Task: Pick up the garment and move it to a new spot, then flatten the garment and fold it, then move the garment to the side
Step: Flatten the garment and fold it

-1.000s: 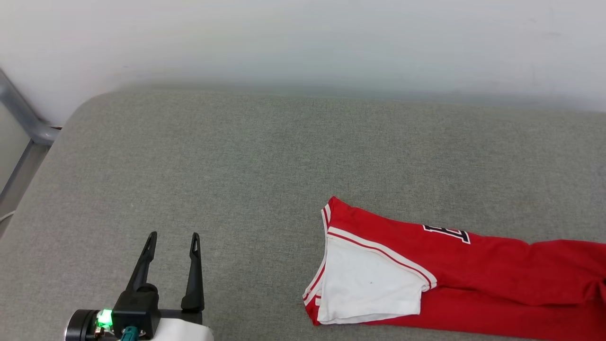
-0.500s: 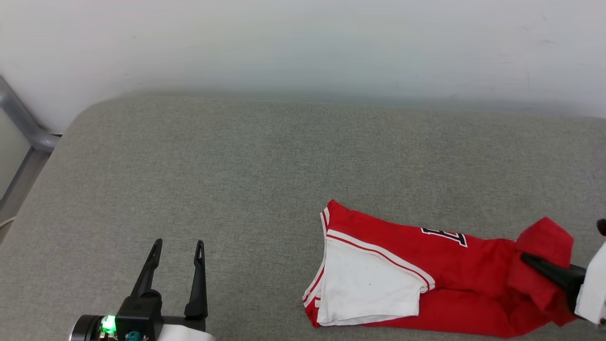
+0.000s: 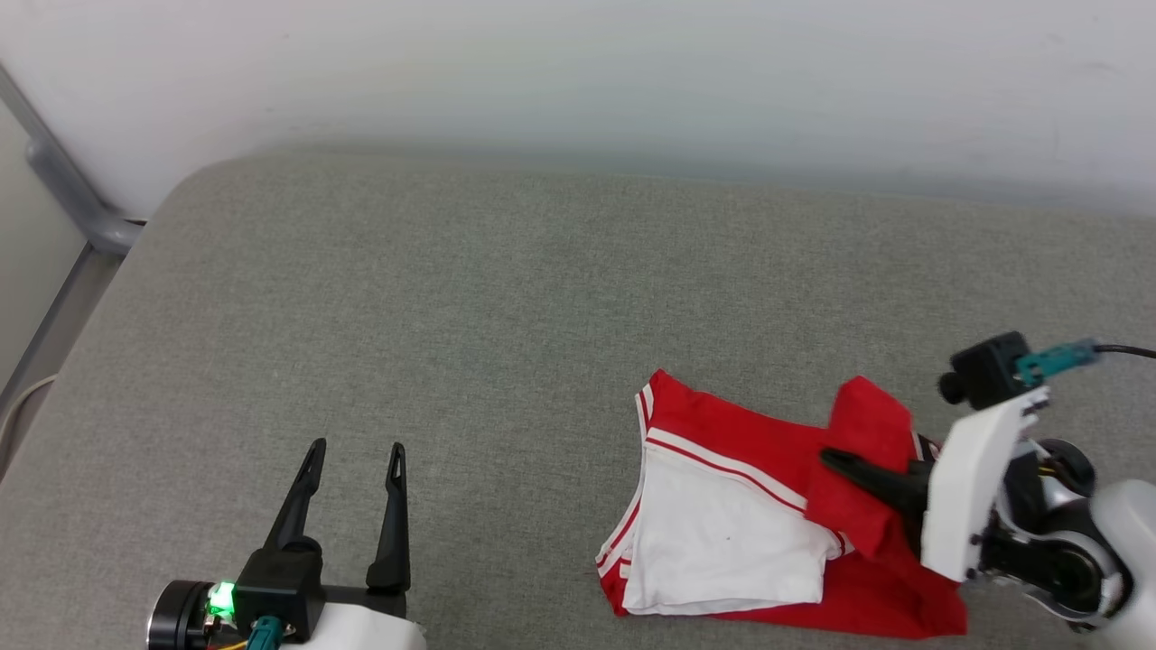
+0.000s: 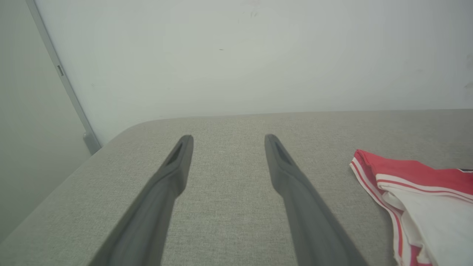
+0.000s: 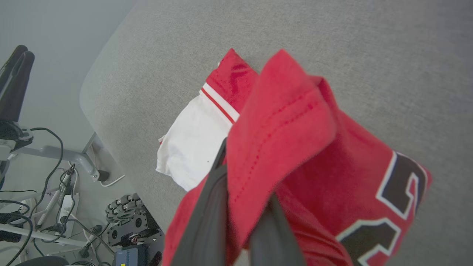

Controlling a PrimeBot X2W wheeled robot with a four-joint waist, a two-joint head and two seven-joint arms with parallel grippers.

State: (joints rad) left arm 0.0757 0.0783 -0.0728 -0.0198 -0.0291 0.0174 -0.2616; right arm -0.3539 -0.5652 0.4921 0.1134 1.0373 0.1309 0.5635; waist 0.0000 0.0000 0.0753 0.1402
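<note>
Head view: my right gripper (image 3: 835,460) has both fingers closed together on a red fold of the garment (image 3: 731,533). The fold stands up around the fingertips and leaves the near one in plain view. The rest of the garment lies on the grey upholstered surface (image 3: 452,316), below and ahead of these fingers. Its white sleeve (image 3: 722,560) lies flat just beyond the fingertips, bordered by red-and-white trim.

Right wrist view: the clamped red hem of the garment (image 5: 295,129) rises from between my two fingers (image 5: 207,214) and covers the tip of the right-hand one. Part of the black, white-outlined print (image 5: 391,199) hangs beside the fingers.

Left wrist view: my left gripper (image 4: 228,138) holds its fingers wide apart, with bare grey surface showing between them. The trimmed end of the garment (image 4: 425,192) lies outboard of the right-hand finger, apart from it. In the head view, my left gripper (image 3: 356,451) points toward the pale wall (image 3: 578,72), well apart from the garment.
</note>
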